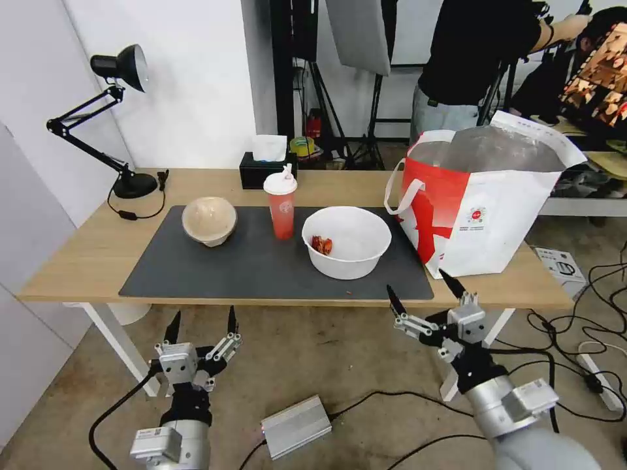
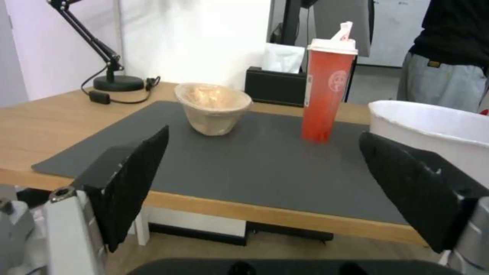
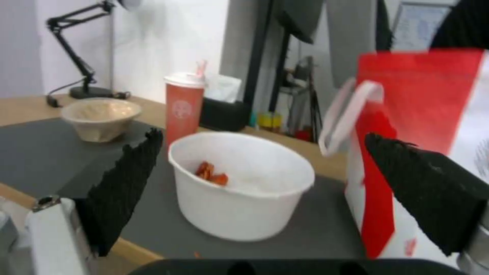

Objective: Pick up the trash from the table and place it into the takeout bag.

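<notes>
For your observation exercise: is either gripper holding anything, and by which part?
Nothing is held. The left gripper and right gripper are both open, short of the table.

White walls point(image 1: 196, 78) stood behind; a black articulated desk lamp point(image 1: 111, 98) leaned left; cables crossed the bare concrete floor point(image 1: 326, 365).

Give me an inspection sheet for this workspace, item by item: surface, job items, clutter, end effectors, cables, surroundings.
Surface: wooden table with dark grey mat.
Job's things: beige open bowl, red drink cup and white bowl with red scraps, in a row on the mat; takeout bag upright at the table's right end.
Clutter: black tissue box, desk lamp.
End effectors: left end effector and right end effector open, empty, in front of the table's front edge.
Cables: several on the floor; lamp cord on the table.
Surroundings: person behind the bag, handling something off the table.
</notes>
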Controlling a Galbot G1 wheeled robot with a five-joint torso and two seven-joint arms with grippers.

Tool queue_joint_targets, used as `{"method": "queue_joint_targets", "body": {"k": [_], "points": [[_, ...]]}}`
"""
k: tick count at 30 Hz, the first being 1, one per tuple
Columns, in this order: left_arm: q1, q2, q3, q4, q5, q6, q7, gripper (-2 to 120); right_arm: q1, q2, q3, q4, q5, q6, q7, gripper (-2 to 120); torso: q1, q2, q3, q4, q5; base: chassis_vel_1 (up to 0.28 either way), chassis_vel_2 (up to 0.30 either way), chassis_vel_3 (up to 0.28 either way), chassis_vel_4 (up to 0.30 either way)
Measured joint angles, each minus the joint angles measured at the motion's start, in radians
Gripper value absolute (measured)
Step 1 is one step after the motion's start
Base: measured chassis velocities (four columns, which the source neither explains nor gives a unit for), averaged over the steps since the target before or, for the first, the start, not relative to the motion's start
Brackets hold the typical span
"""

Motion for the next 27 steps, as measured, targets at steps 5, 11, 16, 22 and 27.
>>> {"method": "queue_joint_targets", "body": {"k": [5, 11, 16, 22, 27], "points": [[-0.001, -0.002, -0.001, 0.005, 0.003, -0.011, 0.0, 100, 0.056, -0.085, 0.006, -0.018, 0.051, 0.005, -0.035, 100, 0.0, 0.0, 0.0, -0.0001, 0.0, 0.0, 0.0, 0.0, 0.0], [-0.002, -0.016, -0.003, 0.011, 0.015, -0.019, 0.0, 100, 0.207, -0.21, -0.02, -0.068, 0.142, 0.025, -0.097, 100, 0.0, 0.0, 0.0, 0.0002, 0.0, 0.0, 0.0, 0.0, 0.0], [0.001, -0.02, 0.003, 0.015, 0.023, -0.023, 0.0, 100, 0.28, -0.249, -0.042, -0.085, 0.189, 0.026, -0.135, 100, 0.0, 0.0, 0.0, 0.0001, 0.0, 0.0, 0.0, 0.0, 0.0], [0.005, -0.02, -0.001, 0.014, 0.023, -0.027, 0.0, 100, 0.331, -0.334, -0.081, -0.106, 0.251, 0.032, -0.189, 100, 0.0, 0.0, 0.0, 0.0, -0.0001, 0.0, 0.0, 0.0, 0.0], [0.008, -0.02, 0.003, 0.025, 0.022, -0.045, 0.0, 100, 0.369, -0.396, -0.092, -0.127, 0.279, 0.041, -0.247, 100, 0.0, 0.0, 0.0, 0.0001, -0.0001, 0.0, 0.0, 0.0, 0.0]]}}
